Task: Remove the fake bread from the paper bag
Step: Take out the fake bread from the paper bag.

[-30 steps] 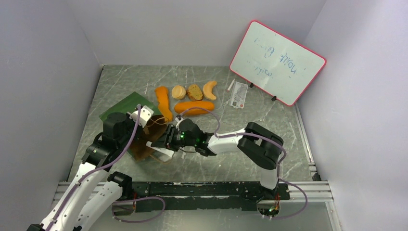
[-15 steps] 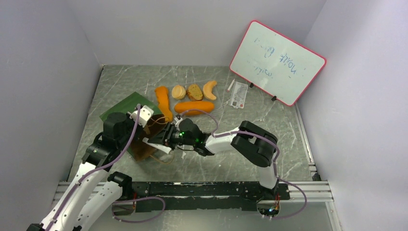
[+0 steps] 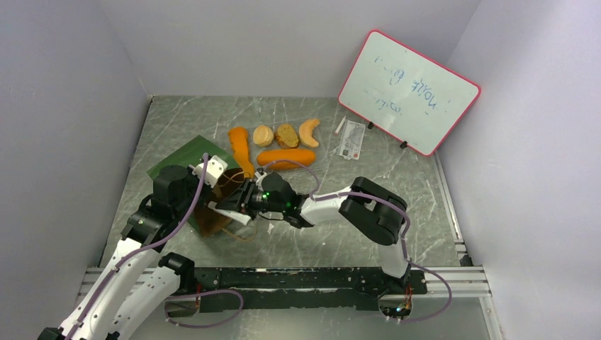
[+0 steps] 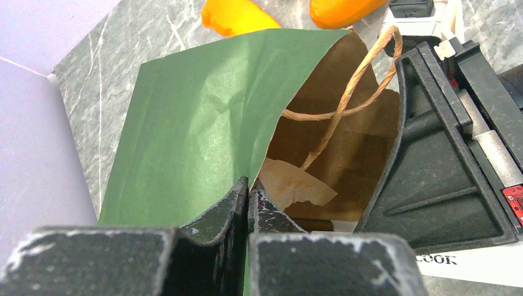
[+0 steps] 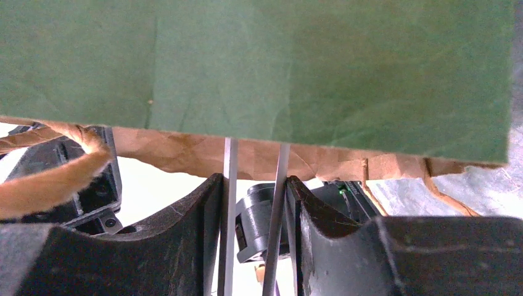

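One grey marbled surface [image 3: 425, 191] carries everything. One whiteboard [image 3: 409, 92] with a pink frame leans at its far right corner. It bears a few lines of blue handwriting, too faint to read.

One paper bag [image 4: 197, 135] lies on its side at the left of the surface. It is dark green outside and brown kraft inside, and its mouth faces the right arm. One tan cord handle [image 4: 345, 92] loops across the mouth, and a torn flap of brown paper [image 4: 296, 185] shows just inside. The left end effector [image 4: 248, 188] is pinched closed on the green edge of the bag's upper wall. The right end effector [image 5: 253, 182] sits at the bag's mouth under that green wall. Its jaws are slightly apart and a pair of thin, pale tong-like strips is held between them. In the left wrist view a white strip [image 4: 456, 262] below the right end effector shows the letters "COOK".

Five pieces of fake bread [image 3: 286, 157] lie outside the bag in a cluster just beyond it, toward the middle of the surface:
- Two long orange loaves, one lengthwise [image 3: 242, 151] and one crosswise [image 3: 294, 156].
- One round tan bun [image 3: 263, 134].
- One brown slice [image 3: 287, 134].
- One pale orange croissant [image 3: 309, 132].

No bread can be made out inside the bag from the wrist views.

One small printed card [image 3: 351, 139] lies near the whiteboard's foot, its print too small to read. One thin white stick [image 3: 339, 127] lies just beside it.
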Available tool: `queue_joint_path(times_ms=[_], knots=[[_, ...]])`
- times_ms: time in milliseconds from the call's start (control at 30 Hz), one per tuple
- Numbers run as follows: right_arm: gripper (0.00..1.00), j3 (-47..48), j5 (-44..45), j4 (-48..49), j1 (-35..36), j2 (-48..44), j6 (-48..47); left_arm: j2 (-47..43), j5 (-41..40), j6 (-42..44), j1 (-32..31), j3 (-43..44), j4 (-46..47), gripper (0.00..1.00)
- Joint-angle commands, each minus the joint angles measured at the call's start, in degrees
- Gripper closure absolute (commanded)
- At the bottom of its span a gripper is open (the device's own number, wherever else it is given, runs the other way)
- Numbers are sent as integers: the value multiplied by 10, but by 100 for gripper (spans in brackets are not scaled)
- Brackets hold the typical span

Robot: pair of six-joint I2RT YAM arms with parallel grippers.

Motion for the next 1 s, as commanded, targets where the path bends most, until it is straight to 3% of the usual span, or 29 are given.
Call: queue_joint_path(times_ms=[0,267,967], knots=[[57,2,-7,-3,-3,-16,-6,0,9,-5,-7,0,25,93],[57,-27,-3,-2,-5,-31,-9,1,11,-4,-8,-1,29,93],[55,39,-1,-11,-5,19,-17,3,16,-15,-16,-3,28,93]])
